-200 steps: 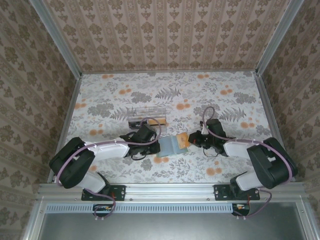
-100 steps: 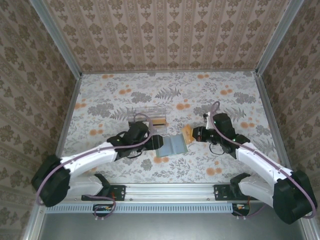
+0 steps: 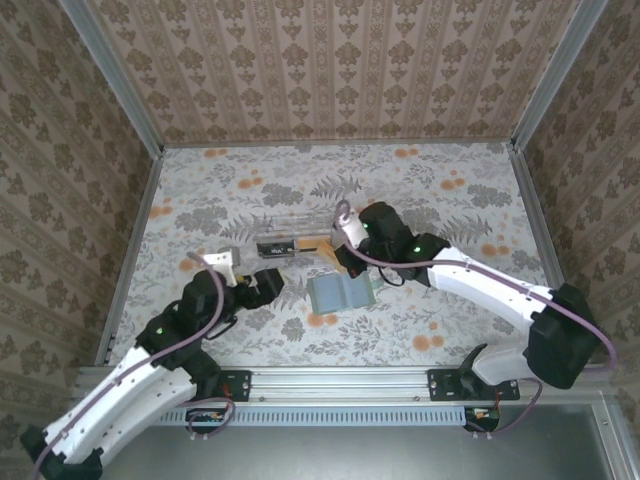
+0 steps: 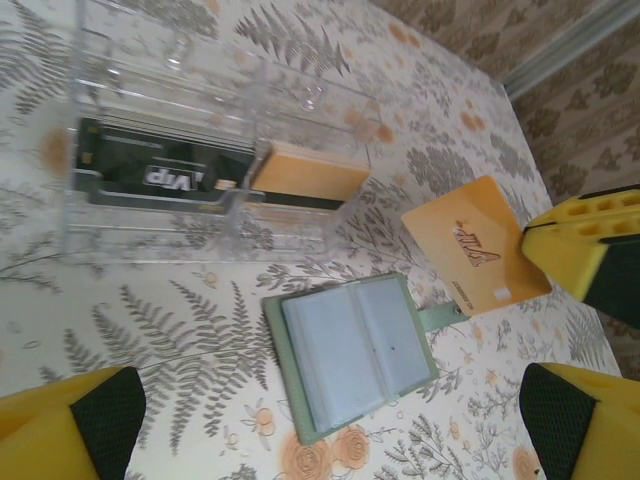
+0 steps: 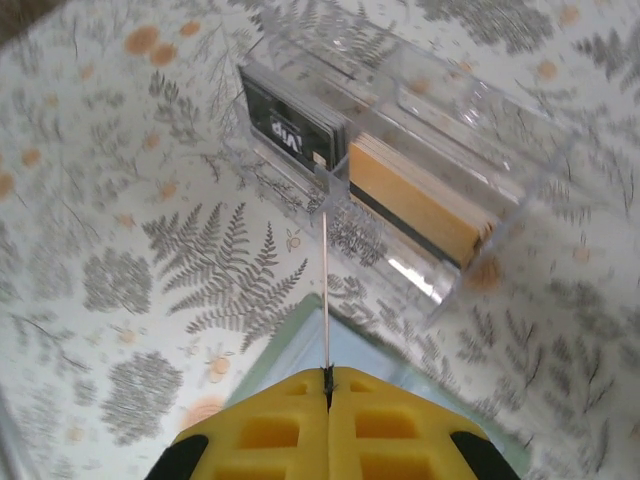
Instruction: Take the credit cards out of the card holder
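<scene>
From above, the grey-green card holder [image 3: 338, 292] lies open on the floral table [image 3: 450, 190], just near of a clear box [image 3: 295, 232], the left gripper [image 3: 265, 283] apart at its left, the right gripper [image 3: 346, 250] over its far edge. The left wrist view adds the holder's soft matte panels, the left jaws spread wide and empty, and a stiff orange card [image 4: 475, 245] held clear of it. The right wrist view shows that card edge-on, a thin line clamped between closed yellow foam pads [image 5: 400, 440].

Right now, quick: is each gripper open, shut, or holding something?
The left gripper is open, holding nothing.
The right gripper is shut on the orange card.
</scene>
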Motion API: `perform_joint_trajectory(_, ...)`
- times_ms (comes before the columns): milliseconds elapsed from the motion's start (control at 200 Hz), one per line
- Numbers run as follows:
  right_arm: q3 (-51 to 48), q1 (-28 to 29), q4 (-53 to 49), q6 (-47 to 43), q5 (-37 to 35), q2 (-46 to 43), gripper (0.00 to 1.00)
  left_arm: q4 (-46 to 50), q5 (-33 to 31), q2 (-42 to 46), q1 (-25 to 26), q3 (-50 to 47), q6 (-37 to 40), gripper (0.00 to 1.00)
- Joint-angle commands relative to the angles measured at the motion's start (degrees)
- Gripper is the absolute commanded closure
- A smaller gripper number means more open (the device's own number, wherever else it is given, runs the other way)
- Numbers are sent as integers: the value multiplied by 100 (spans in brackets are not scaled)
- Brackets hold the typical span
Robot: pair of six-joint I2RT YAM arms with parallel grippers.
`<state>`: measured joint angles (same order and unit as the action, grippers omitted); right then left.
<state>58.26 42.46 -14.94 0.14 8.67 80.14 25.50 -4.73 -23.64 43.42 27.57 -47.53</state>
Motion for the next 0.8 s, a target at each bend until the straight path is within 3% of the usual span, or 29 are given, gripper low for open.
perform_joint_trajectory(0, 322, 200, 25, -1697, -313, 355, 100, 713, -178, 530, -81, -145, -13, 0)
perform_joint_trajectory(140, 858, 278, -262, -2756, -385, 836, 100, 1072, -248, 1014, -106, -200, 2, 0)
perform_joint_trajectory(395, 1626, 473, -610, -4744, -1182, 1692, 100, 1269, -237, 1271, -122, -217, 60, 0)
perform_joint_trajectory(545, 1809, 475, -543, -5355, -1185, 1967, 100, 1355, -231, 1424, -121, -226, 77, 0)
perform_joint_trajectory(795, 2062, 440, -569, -5472, -1139, 2356, 100, 1522, -342, 1529, -124, -204, 51, 0)
